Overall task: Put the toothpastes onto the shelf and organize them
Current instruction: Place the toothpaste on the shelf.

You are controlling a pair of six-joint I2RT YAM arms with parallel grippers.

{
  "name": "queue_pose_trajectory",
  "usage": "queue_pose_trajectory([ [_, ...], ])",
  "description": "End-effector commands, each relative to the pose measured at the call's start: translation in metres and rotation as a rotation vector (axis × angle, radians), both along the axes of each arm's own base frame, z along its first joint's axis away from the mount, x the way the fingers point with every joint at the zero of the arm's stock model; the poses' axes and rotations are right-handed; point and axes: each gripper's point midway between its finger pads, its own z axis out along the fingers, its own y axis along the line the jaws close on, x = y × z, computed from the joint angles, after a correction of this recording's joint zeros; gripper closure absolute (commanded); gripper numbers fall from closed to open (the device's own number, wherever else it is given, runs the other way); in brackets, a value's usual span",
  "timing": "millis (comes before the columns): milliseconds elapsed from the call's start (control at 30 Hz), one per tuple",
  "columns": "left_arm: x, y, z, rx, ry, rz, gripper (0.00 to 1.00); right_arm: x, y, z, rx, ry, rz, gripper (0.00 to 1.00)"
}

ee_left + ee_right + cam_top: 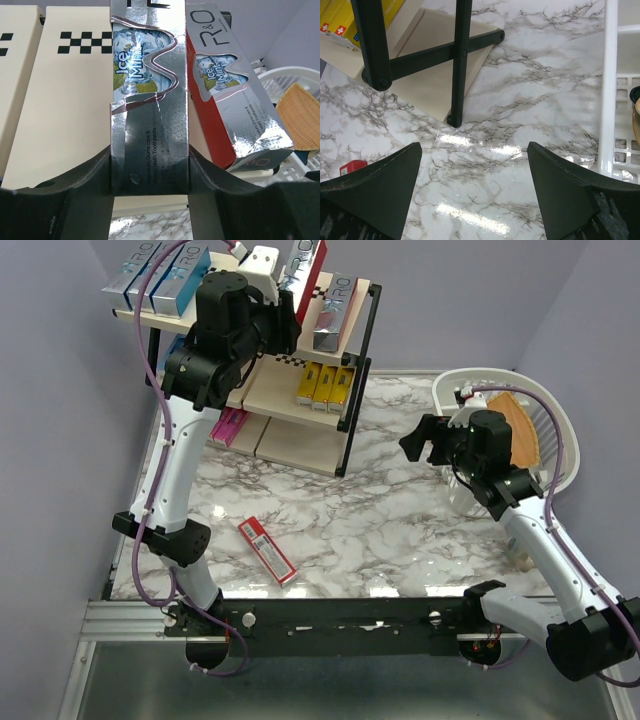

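My left gripper (150, 172) is opening around a silver "Ice Mint" toothpaste box (150, 100), with a jaw at each long side, over the top board of the shelf (65, 110). A second silver box with a red side (235, 100) lies just right of it. From above, the left gripper (265, 270) and its box (308, 265) sit at the top tier. Silver-blue boxes (160, 280) fill the top left, yellow boxes (325, 383) the middle tier and pink boxes (230, 427) the bottom tier. A red toothpaste (267, 550) lies on the table. My right gripper (475, 170) hangs open and empty over the marble.
A white plastic basket (545, 420) with a wooden wedge board (515, 435) in it stands at the right, just beside the right gripper (420, 438). The shelf's black legs (460, 60) stand ahead of the right gripper, and the basket rim (610, 100) is to its right.
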Motion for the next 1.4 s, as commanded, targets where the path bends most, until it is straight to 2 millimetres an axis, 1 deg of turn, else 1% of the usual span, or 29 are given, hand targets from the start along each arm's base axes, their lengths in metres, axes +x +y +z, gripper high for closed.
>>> queue_pose_trajectory([
  [0, 0.001, -0.002, 0.030, -0.078, -0.086, -0.010, 0.37, 0.000, 0.000, -0.008, -0.017, 0.022, 0.015, 0.05],
  [100, 0.003, -0.001, 0.030, -0.079, -0.087, -0.005, 0.32, 0.001, 0.001, -0.010, -0.017, 0.027, 0.020, 0.05],
  [267, 0.004, 0.000, 0.025, -0.088, -0.072, 0.006, 0.30, 0.000, 0.003, -0.012, -0.012, 0.034, 0.027, 0.05],
  [300, 0.004, 0.000, 0.027, -0.099, -0.075, 0.010, 0.29, 0.001, 0.002, -0.012, -0.013, 0.035, 0.026, 0.05],
  [333, 0.003, 0.000, 0.033, -0.122, -0.090, 0.015, 0.29, 0.000, 0.002, -0.014, -0.013, 0.040, 0.025, 0.05],
  [400, 0.005, -0.001, 0.029, -0.147, -0.080, 0.022, 0.29, 0.000, 0.003, -0.014, -0.013, 0.040, 0.026, 0.05],
  [433, 0.002, 0.000, 0.039, -0.187, -0.102, 0.025, 0.29, 0.000, 0.003, -0.014, -0.013, 0.040, 0.026, 0.05],
  [467, 0.007, 0.002, 0.033, -0.197, -0.090, 0.051, 0.30, 0.000, 0.003, -0.014, -0.013, 0.041, 0.026, 0.05],
  [533, 0.008, 0.003, 0.037, -0.240, -0.098, 0.064, 0.34, 0.000, 0.002, -0.016, -0.015, 0.044, 0.027, 0.05],
  [567, 0.010, 0.001, 0.033, -0.266, -0.080, 0.063, 0.35, 0.000, 0.002, -0.015, -0.014, 0.043, 0.026, 0.05],
  [600, 0.010, -0.001, 0.033, -0.281, -0.076, 0.062, 0.39, 0.000, 0.002, -0.015, -0.014, 0.043, 0.026, 0.05],
  [667, 0.012, -0.005, 0.032, -0.314, -0.064, 0.054, 0.42, -0.001, 0.002, -0.015, -0.014, 0.043, 0.026, 0.05],
  [700, 0.012, -0.005, 0.034, -0.323, -0.066, 0.053, 0.43, -0.001, 0.002, -0.016, -0.015, 0.044, 0.025, 0.05],
  [800, 0.009, -0.018, 0.035, -0.360, -0.052, -0.016, 0.44, -0.002, 0.002, -0.017, -0.014, 0.048, 0.026, 0.05],
  [867, 0.007, -0.023, 0.038, -0.383, -0.051, -0.043, 0.44, -0.002, 0.002, -0.018, -0.017, 0.050, 0.025, 0.05],
  [900, 0.005, -0.027, 0.038, -0.395, -0.043, -0.062, 0.44, -0.002, 0.002, -0.018, -0.016, 0.049, 0.026, 0.05],
  [967, 0.003, -0.027, 0.041, -0.404, -0.050, -0.066, 0.41, -0.003, 0.002, -0.019, -0.014, 0.054, 0.027, 0.05],
  [1000, 0.003, -0.027, 0.041, -0.402, -0.049, -0.068, 0.37, -0.002, 0.002, -0.020, -0.015, 0.057, 0.025, 0.05],
  [1067, 0.000, -0.024, 0.046, -0.405, -0.061, -0.061, 0.33, -0.002, 0.003, -0.020, -0.014, 0.061, 0.030, 0.05],
  [1100, 0.000, -0.023, 0.047, -0.406, -0.065, -0.055, 0.29, -0.002, 0.003, -0.020, -0.015, 0.059, 0.031, 0.05],
  [1133, -0.002, -0.021, 0.050, -0.410, -0.074, -0.051, 0.28, -0.002, 0.004, -0.021, -0.013, 0.063, 0.035, 0.05],
  [1200, -0.002, -0.020, 0.051, -0.408, -0.080, -0.047, 0.25, -0.002, 0.004, -0.020, -0.011, 0.064, 0.036, 0.05],
  [1233, -0.004, -0.018, 0.055, -0.411, -0.090, -0.046, 0.24, -0.001, 0.005, -0.021, -0.012, 0.066, 0.039, 0.05],
  [1300, -0.004, -0.018, 0.053, -0.410, -0.089, -0.044, 0.24, -0.002, 0.006, -0.021, -0.008, 0.070, 0.041, 0.05],
  [1333, -0.005, -0.018, 0.056, -0.417, -0.098, -0.046, 0.24, -0.002, 0.006, -0.021, -0.007, 0.070, 0.042, 0.05],
  [1367, -0.004, -0.018, 0.054, -0.423, -0.091, -0.046, 0.24, -0.003, 0.006, -0.021, -0.005, 0.071, 0.043, 0.05],
])
